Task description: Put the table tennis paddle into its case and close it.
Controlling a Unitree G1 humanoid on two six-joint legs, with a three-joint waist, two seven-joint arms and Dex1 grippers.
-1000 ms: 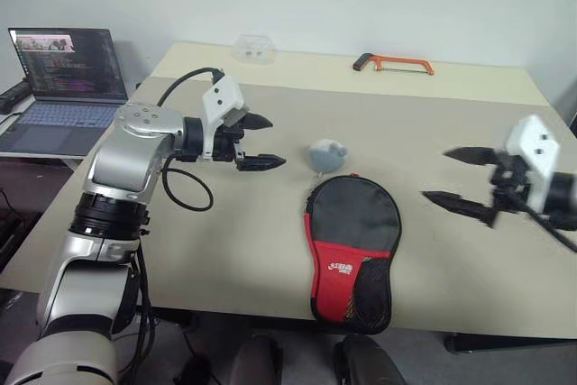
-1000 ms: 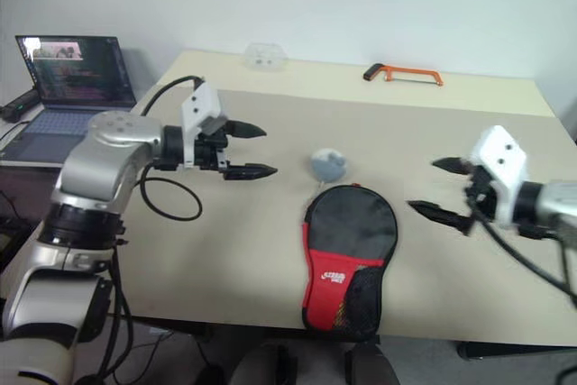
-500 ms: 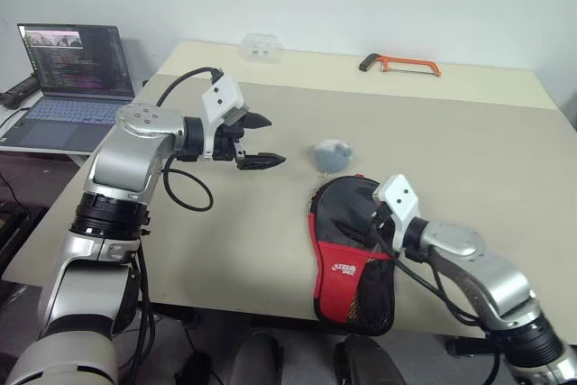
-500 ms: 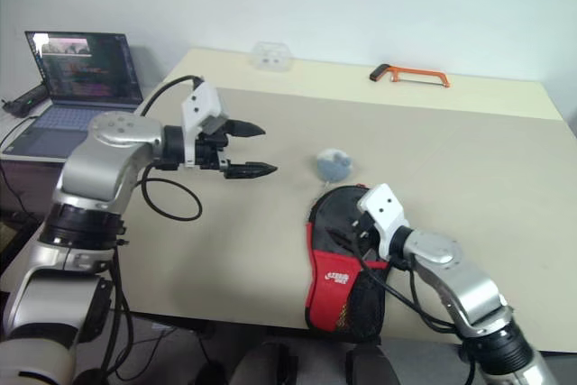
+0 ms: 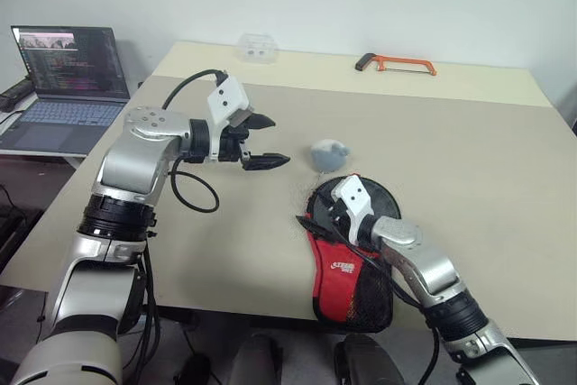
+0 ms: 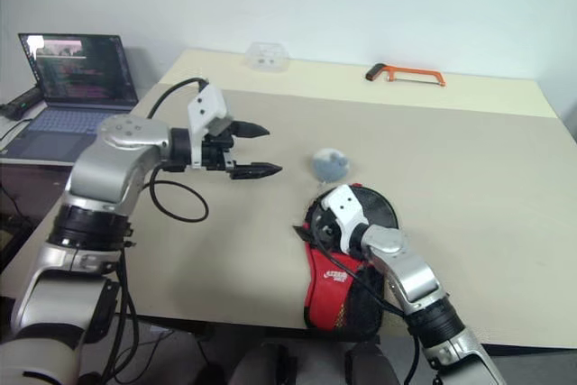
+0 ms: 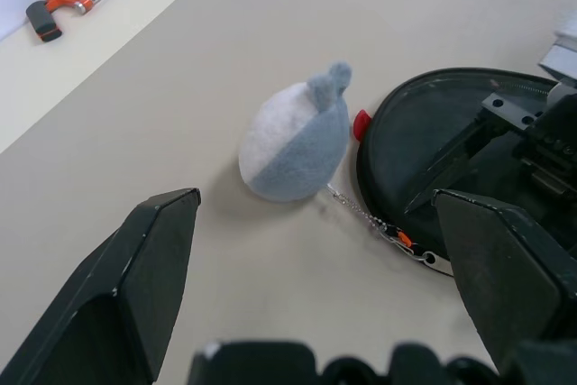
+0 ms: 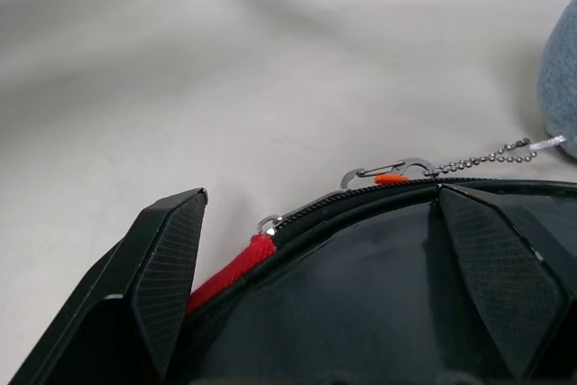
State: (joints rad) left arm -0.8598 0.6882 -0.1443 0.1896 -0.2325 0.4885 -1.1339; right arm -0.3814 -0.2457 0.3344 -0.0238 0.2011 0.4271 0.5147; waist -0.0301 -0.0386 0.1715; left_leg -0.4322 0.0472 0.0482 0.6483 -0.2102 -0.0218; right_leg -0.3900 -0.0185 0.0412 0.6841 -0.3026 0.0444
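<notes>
The case lies flat on the worktop near its front edge, its long axis running from the round black head, on the far side, to the narrow red and mesh end nearest the robot. The paddle cannot be seen apart from it; a small red tab pokes out at the head's far rim, but whether the paddle is already inside I cannot tell.

The right end effector is at the head's left rim, fingers spread wide and holding nothing. In the right wrist view one finger stands over bare worktop outside the rim and the other over the black fabric, so the zipper edge runs across the gap between them. A small metal clip sits on that edge just ahead, with a bead chain leading off to the grey plush beyond the case's far end.

The left end effector hangs above the worktop, well to the left of the case, also spread and empty, pointing across toward the plush and the head.

So the right arm is much the nearer. My reading is that the next move turns on that rim: the edge lies crosswise between the right fingers, just beyond the tips.
</notes>
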